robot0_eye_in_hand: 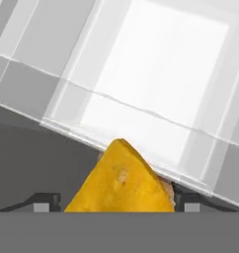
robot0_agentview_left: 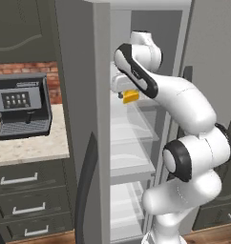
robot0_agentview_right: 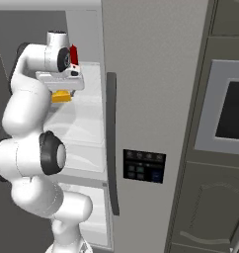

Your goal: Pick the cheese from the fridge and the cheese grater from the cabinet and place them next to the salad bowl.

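The fridge [robot0_agentview_left: 81,95] stands with its left door swung open, showing white inner walls and clear shelves [robot0_agentview_left: 131,133]. My gripper [robot0_agentview_left: 129,95] reaches in at an upper shelf, at the front of the opening. The cheese [robot0_eye_in_hand: 121,183], a small yellow-orange wedge, sits between the two fingertips and fills the gap between them. It hangs just under the hand [robot0_agentview_right: 61,95], slightly above the shelf. In the hand view its pointed end lies past the shelf's front edge. The gripper [robot0_eye_in_hand: 119,203] is shut on it. The cheese grater, the cabinet and the salad bowl are out of view.
The fridge's shut right door [robot0_agentview_right: 151,99] carries a long dark handle [robot0_agentview_right: 111,143] and a control panel [robot0_agentview_right: 143,165]. A coffee machine [robot0_agentview_left: 22,107] sits on a stone counter [robot0_agentview_left: 31,147] to the left, drawers below. A built-in oven [robot0_agentview_right: 230,108] is at right.
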Controlling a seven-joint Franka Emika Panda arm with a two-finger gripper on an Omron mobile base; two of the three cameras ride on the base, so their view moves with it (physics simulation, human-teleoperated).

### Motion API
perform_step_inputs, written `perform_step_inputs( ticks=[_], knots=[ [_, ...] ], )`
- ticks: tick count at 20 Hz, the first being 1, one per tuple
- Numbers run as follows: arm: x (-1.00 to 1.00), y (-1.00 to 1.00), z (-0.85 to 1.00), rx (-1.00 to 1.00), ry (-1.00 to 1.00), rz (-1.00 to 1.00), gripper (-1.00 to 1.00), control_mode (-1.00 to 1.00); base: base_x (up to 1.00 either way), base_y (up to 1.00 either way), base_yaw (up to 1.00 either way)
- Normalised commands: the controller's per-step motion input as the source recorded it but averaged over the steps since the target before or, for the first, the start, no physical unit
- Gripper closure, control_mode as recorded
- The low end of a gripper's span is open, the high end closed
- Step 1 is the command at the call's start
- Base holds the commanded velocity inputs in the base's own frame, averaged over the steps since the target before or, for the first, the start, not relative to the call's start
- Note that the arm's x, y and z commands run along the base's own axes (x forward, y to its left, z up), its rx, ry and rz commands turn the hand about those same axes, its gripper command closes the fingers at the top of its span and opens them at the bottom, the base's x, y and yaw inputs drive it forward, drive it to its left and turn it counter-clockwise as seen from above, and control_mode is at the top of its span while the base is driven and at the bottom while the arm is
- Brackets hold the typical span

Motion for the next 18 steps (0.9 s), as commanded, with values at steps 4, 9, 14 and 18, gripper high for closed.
perform_step_inputs(
  ticks=[4,9,14,18],
  knots=[
    [-0.87,-0.36,0.12,0.00,-0.12,0.00,1.00,-1.00,0.00,0.00,0.00],
    [-0.84,-0.41,0.14,0.00,-0.09,0.00,1.00,-1.00,0.00,0.00,0.00],
    [-0.81,-0.33,0.03,0.00,-0.04,0.00,1.00,-1.00,0.00,0.00,0.00],
    [-0.60,-0.32,0.11,0.01,0.00,-0.04,1.00,-1.00,0.00,0.00,0.00]
  ],
)
